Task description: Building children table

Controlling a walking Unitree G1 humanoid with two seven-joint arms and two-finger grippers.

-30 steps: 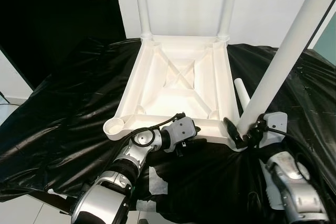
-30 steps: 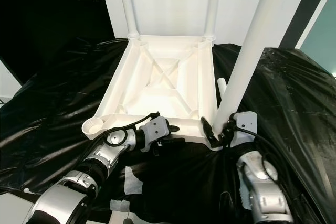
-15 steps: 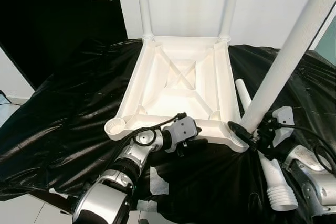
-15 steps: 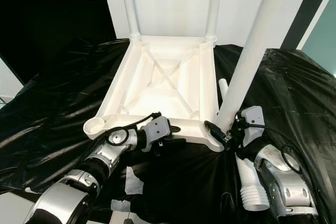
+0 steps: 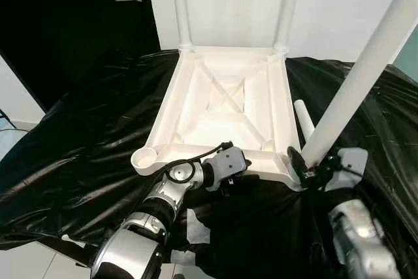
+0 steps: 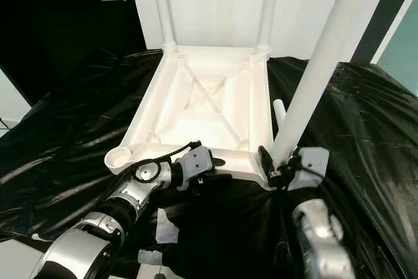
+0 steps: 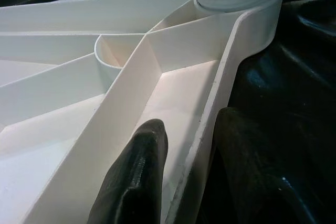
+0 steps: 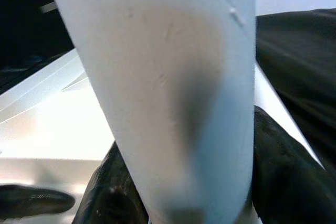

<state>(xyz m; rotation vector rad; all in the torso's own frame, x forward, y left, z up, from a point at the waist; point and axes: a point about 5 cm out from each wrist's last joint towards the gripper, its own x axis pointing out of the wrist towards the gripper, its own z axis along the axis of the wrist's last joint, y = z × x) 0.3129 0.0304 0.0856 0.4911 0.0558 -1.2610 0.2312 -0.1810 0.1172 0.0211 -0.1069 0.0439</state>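
Note:
A white plastic children's table (image 5: 168, 96) lies upside down on a black sheet. Two white legs (image 5: 181, 4) (image 5: 286, 4) stand in its far corners. My right gripper (image 5: 302, 166) is shut on a third leg (image 5: 359, 76), which leans up to the right from the near right corner socket; the right wrist view has that leg (image 8: 168, 87) between my fingers (image 8: 283, 182). My left gripper (image 5: 228, 184) is shut on the table's near rim (image 7: 220, 93), one finger inside and one outside. The near left socket (image 5: 144, 159) holds nothing.
A loose white leg (image 5: 302, 115) lies on the sheet just right of the table, partly behind the held leg. The black plastic sheet (image 5: 85, 142) is crumpled, with white tape scraps (image 5: 196, 223) near me. A dark doorway (image 5: 72, 24) is at the far left, a white wall behind.
My right arm swung out to the right half a second ago and is back below the near right corner, hiding the loose leg's ribbed end. The held leg stays in my gripper.

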